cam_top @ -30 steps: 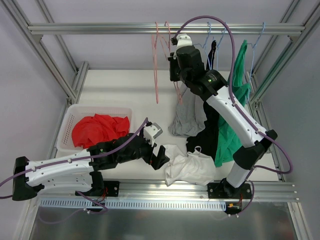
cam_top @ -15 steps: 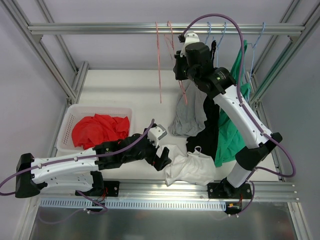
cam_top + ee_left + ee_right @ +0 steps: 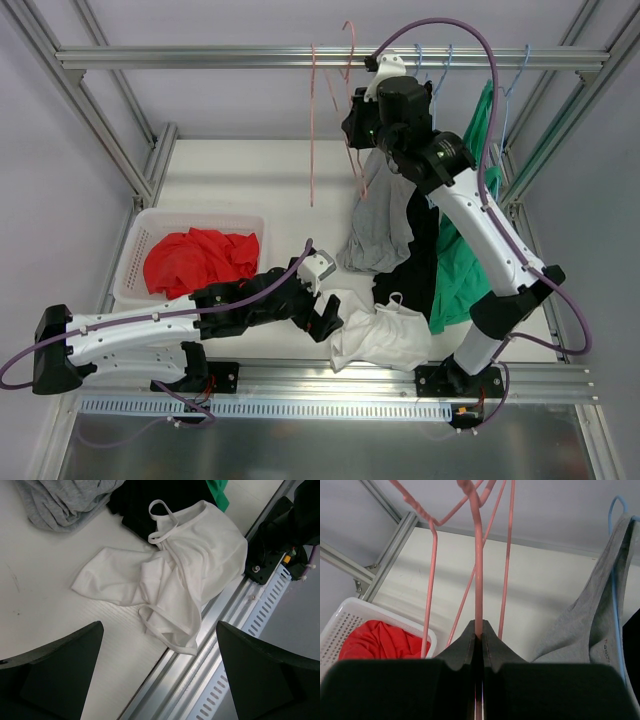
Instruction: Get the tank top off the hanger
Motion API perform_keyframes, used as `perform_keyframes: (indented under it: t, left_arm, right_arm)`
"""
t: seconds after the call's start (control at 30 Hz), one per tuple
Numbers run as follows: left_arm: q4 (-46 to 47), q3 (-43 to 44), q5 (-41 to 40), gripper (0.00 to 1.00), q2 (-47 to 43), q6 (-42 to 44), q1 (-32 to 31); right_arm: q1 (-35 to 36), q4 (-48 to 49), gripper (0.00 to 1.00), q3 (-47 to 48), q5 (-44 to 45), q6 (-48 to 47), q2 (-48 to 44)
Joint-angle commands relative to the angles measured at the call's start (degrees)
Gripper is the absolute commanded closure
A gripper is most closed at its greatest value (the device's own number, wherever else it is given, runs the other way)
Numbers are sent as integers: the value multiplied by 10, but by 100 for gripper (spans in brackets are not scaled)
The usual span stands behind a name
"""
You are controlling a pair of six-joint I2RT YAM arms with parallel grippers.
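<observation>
Pink wire hanger (image 3: 479,580) pinched in the closed right gripper (image 3: 479,636); that arm stretched up high by the top rail (image 3: 200,57). Grey top (image 3: 580,625) hangs just beside, its small print too small to read. Left gripper (image 3: 157,630) spread wide, arm low over the table (image 3: 40,580), above the white tank top (image 3: 175,565) crumpled at the near edge.

Two pink hangers (image 3: 479,570), one white basket (image 3: 130,262), five garments (image 3: 200,545), two robot arms (image 3: 120,330)
</observation>
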Motion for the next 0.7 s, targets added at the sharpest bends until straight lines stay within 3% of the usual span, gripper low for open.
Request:
perform_keyframes:
  t: [0.0, 0.33, 0.4, 0.43, 0.47, 0.53, 0.57, 0.63, 0.67]
  left_arm:
    - [13, 3, -8, 1, -2, -14, -5]
    - [14, -8, -11, 1, -5, -22, -6]
    - [15, -5, -12, 1, 0, -24, -7]
    - [17, -3, -12, 1, 11, -25, -7]
    - [18, 2, -12, 1, 18, -26, -7]
    - [22, 8, -12, 1, 44, -27, -10]
    - [23, 16, -18, 1, 56, -27, -13]
    - [25, 24, -26, 1, 95, -31, -17]
    - [25, 37, -27, 1, 110, -32, -22]
  right_arm:
    - [-12, 17, 100, 47, -11, 16, 30]
    - [-8, 4, 100, 5, -41, 37, 48]
    - [-6, 5, 91, -15, -44, 32, 28]
    - [-4, 5, 81, -21, -46, 30, 21]
    - [-3, 5, 61, -30, -49, 29, 3]
    - [-4, 5, 48, -57, -49, 24, -19]
    - [-4, 5, 36, -68, -48, 22, -33]
    - [-5, 4, 32, -103, -46, 10, -83]
    - [-5, 3, 22, -117, -47, 3, -102]
